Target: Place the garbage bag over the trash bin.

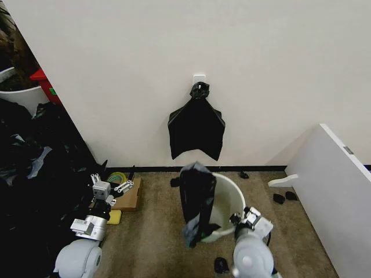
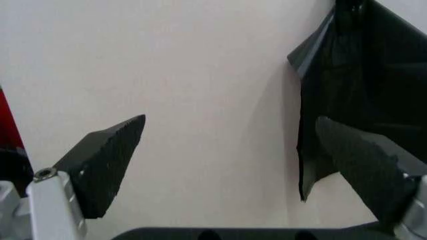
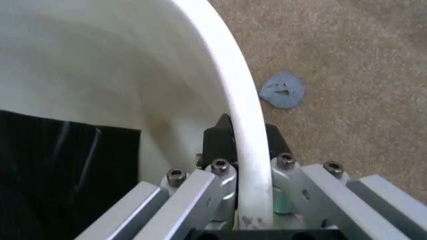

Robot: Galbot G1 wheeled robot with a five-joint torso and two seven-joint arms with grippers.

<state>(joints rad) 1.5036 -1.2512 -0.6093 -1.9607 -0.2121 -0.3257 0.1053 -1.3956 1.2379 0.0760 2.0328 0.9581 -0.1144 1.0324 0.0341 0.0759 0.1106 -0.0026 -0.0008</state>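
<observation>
Garbage bag (image 1: 197, 200) seemingly across trash bin (image 1: 229, 200)

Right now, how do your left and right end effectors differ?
The left end effector is open and holds nothing, its dark toothed pads facing the wall near the hanging bunch of black bags. The right end effector is shut on the rolled rim of the round cream-white plastic trash bin, where the glossy black garbage bag drapes.

Three vantages: high overview, two close wrist shots.

Head view looks forward and down from above at the round cream-white plastic trash bin (image 1: 229, 200). Right wrist view, very near, shares that bin's rim (image 3: 243, 135). Left wrist view faces the fan-shaped bunch of black bags (image 2: 363, 95), shared with the head view (image 1: 196, 128).
</observation>
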